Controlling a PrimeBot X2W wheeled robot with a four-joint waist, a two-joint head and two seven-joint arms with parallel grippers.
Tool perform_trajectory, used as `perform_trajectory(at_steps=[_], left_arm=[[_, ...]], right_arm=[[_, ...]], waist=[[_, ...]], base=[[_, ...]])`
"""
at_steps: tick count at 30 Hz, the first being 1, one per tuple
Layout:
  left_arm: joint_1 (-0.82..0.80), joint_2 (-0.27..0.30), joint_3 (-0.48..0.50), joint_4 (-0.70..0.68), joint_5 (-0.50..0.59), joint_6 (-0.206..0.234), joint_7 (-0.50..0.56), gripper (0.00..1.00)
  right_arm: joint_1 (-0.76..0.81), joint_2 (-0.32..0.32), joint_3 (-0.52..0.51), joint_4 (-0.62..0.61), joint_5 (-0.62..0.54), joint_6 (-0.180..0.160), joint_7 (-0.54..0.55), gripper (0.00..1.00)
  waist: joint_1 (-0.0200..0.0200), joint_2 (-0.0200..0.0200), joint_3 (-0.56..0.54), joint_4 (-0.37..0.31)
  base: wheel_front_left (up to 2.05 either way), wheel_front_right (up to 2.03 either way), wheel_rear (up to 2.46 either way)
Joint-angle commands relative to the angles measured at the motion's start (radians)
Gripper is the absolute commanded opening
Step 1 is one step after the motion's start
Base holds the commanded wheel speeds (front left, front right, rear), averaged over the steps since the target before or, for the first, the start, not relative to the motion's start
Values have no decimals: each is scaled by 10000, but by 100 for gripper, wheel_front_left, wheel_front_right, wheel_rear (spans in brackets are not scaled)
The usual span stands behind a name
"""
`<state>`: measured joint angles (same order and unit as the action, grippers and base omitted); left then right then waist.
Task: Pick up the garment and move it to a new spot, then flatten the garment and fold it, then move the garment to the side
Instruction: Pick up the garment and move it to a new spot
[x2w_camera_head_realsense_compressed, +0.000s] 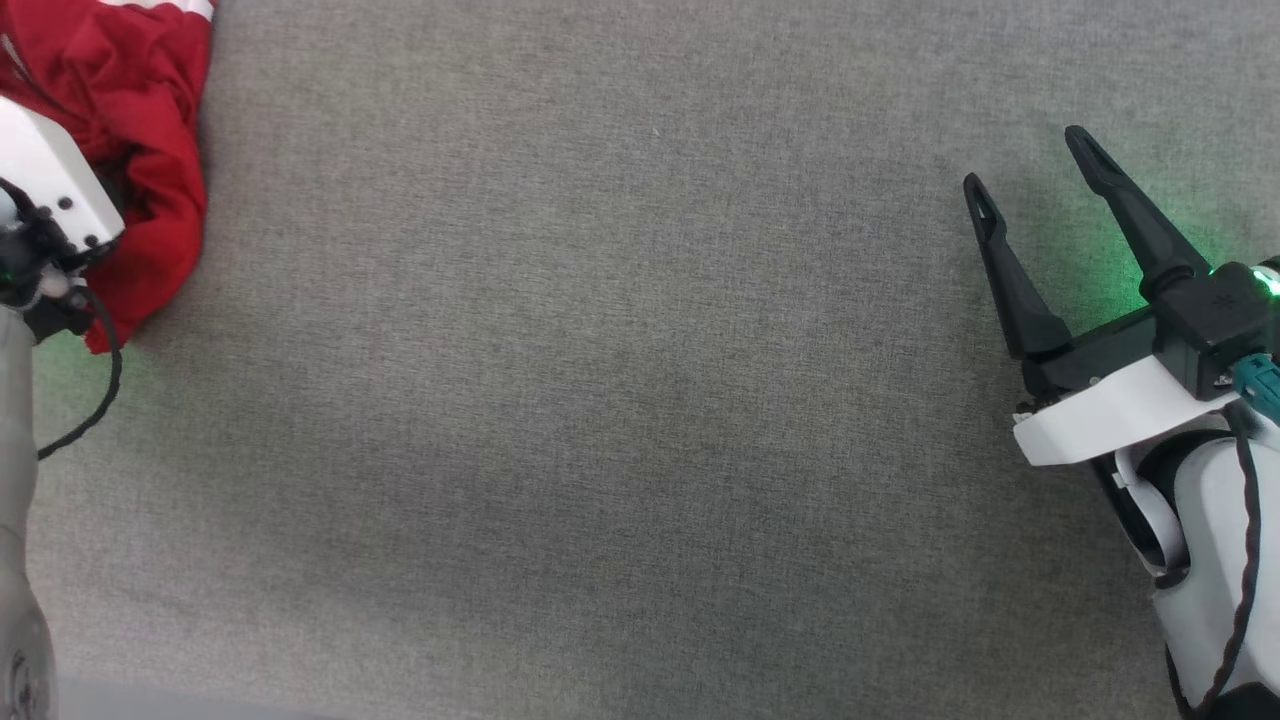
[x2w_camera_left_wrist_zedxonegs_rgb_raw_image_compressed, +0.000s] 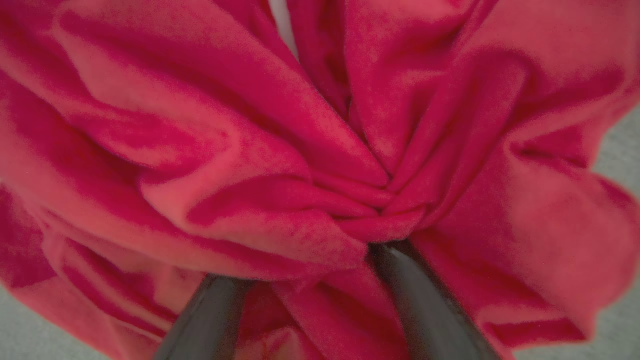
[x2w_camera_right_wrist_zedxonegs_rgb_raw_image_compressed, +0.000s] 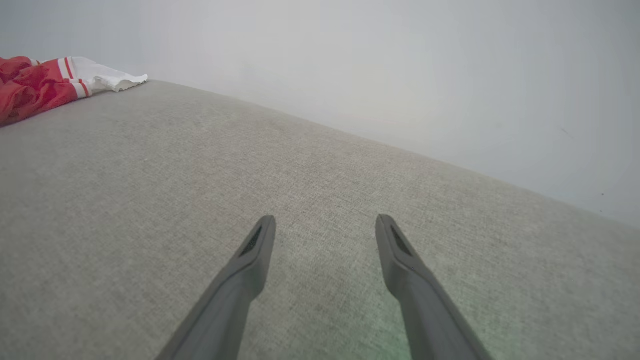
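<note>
The garment (x2w_camera_head_realsense_compressed: 150, 120) is a crumpled red heap at the top left corner of the head view, with a white band at its upper edge. My left arm's white wrist housing (x2w_camera_head_realsense_compressed: 50, 190) lies over its left part. In the left wrist view the red folds (x2w_camera_left_wrist_zedxonegs_rgb_raw_image_compressed: 200, 150) are very close. My left gripper (x2w_camera_left_wrist_zedxonegs_rgb_raw_image_compressed: 307, 265) is open, its two dark fingers spread wide, tips buried under bunched cloth. My right gripper (x2w_camera_head_realsense_compressed: 1025, 160) hovers open at the far right, well away from the garment. Its wrist view shows the gripper (x2w_camera_right_wrist_zedxonegs_rgb_raw_image_compressed: 326, 220) over bare cloth, and the garment (x2w_camera_right_wrist_zedxonegs_rgb_raw_image_compressed: 35, 87) far off with a white, red-striped sleeve end.
A grey woven surface (x2w_camera_head_realsense_compressed: 600, 400) covers the whole work area. In the right wrist view its far edge meets a pale wall (x2w_camera_right_wrist_zedxonegs_rgb_raw_image_compressed: 400, 75). A black cable (x2w_camera_head_realsense_compressed: 100, 390) loops off my left forearm near the garment's lower edge.
</note>
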<state>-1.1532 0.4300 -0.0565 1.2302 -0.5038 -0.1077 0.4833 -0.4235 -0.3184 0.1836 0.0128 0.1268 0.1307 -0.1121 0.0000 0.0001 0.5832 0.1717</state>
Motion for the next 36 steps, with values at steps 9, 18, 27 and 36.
perform_trajectory(at_steps=[9,18,27,36], left_arm=[[694,-717,-90,684,-248,268,201,0],[-191,268,-291,-147,-27,-80,-1275,0],[-710,865,-1034,-1094,382,-213,-2309,0],[-651,1352,-1897,-2927,155,-210,-1871,0]], right_arm=[[-88,68,-222,-125,-112,1,89,100],[128,307,-596,355,-29,1,-250,100],[444,698,-848,944,-44,-1,-685,100],[801,1174,-1036,1383,-64,-1,-929,100]], waist=[[0,-1,173,89],[0,-1,-850,520],[0,-1,-2192,843],[0,-1,-3489,904]], base=[[0,0,0],[0,0,0],[0,0,0],[0,0,0]])
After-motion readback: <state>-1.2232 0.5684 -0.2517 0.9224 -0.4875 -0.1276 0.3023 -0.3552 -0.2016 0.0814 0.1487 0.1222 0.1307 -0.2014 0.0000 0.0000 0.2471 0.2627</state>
